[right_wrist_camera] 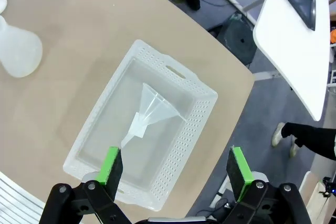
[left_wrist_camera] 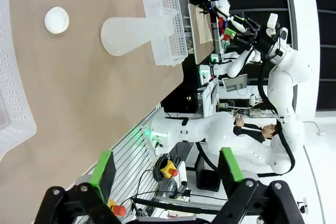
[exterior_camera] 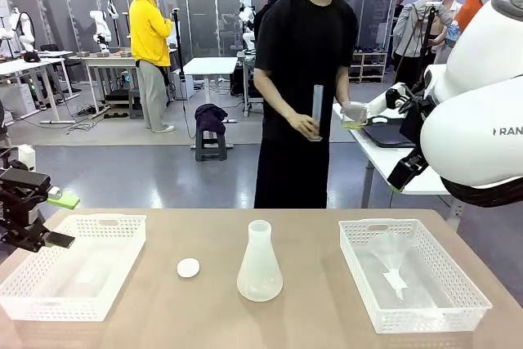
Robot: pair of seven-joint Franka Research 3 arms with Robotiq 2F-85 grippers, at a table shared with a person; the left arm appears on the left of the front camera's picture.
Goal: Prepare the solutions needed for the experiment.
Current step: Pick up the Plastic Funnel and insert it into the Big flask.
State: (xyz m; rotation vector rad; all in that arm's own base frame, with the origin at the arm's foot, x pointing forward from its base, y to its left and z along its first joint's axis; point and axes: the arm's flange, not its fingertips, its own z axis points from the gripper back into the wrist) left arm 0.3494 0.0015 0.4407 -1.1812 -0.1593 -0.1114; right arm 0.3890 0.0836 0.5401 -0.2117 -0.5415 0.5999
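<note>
Hanging spread and empty, the left fingers hover by the counter's left end, the right fingers above the funnel's basket. The conical flask looks empty and the yellowish solution is in the person's beaker, so pouring seems unstarted.

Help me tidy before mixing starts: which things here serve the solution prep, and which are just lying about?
For the job:
solution in the beaker
cylinder
flask
funnel

Probably just lying about:
stopper
left basket
right basket, which merely holds the funnel
</note>
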